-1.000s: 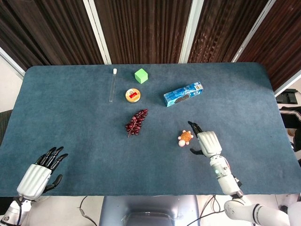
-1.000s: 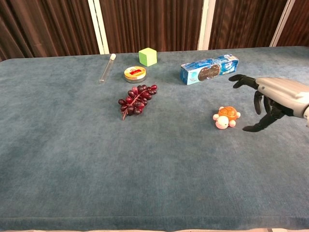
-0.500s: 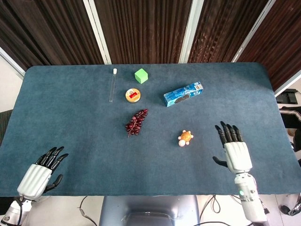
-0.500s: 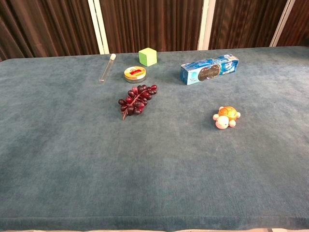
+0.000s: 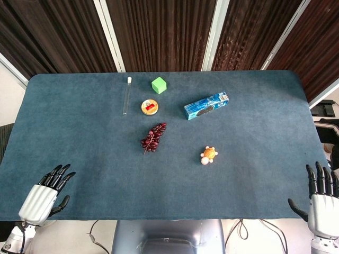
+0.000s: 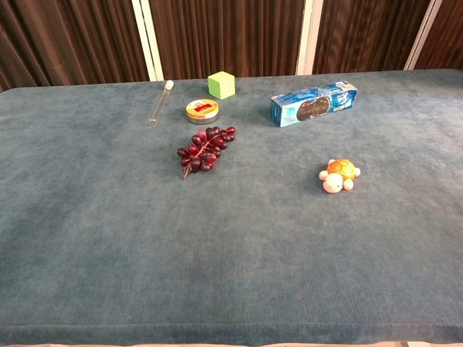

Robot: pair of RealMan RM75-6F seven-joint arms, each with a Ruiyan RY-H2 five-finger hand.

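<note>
Both robot hands sit at the near edge of the tabletop [image 5: 254, 106], fingers spread, holding nothing: left robot hand [image 5: 45, 193], right robot hand [image 5: 322, 198]. The toy turtle [image 5: 208, 154] lies well apart, up-left of the right robot hand

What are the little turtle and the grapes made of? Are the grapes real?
The turtle looks like smooth plastic or rubber: bright orange shell, pale body, slight shine. The grapes look fake, probably plastic: the dark red beads are even and glossy on a stiff stem, though the pictures cannot prove it.
</note>
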